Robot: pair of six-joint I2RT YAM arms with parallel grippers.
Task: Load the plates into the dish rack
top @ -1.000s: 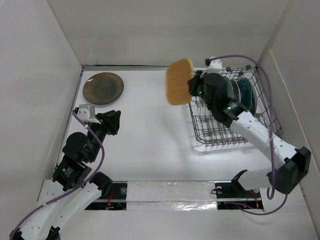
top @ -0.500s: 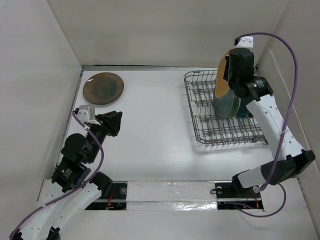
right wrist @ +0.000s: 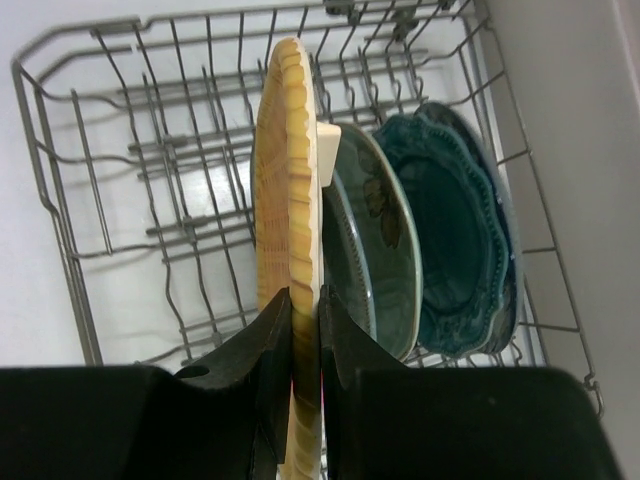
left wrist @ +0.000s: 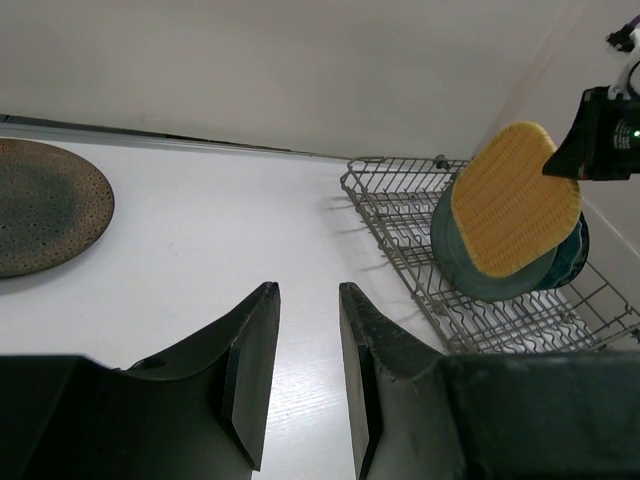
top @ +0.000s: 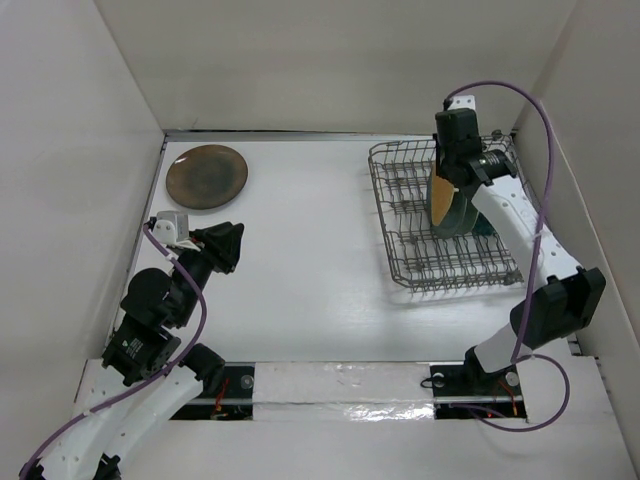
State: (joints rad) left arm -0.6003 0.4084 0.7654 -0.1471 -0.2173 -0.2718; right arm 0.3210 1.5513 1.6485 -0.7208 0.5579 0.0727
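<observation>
Tan woven plate (right wrist: 288,200) stands on edge over the rack (top: 420,262), just beside the grey-blue plate (right wrist: 375,240), with the teal plate (right wrist: 450,250) beyond. The right end effector (right wrist: 303,300) is clamped on its upper rim, one finger on each face. Its long axis slants down from the fingers toward the tines; its broad faces look along the rack, one toward the free slots. I cannot tell whether its lower edge is seated. It is probably light and rough enough to grip well, perhaps slightly flexible, so a rim pinch suits it. The brown plate (top: 207,177) lies flat on the worktop (top: 300,250), far left. The left end effector (left wrist: 305,300) hovers with jaws apart, holding nothing.
</observation>
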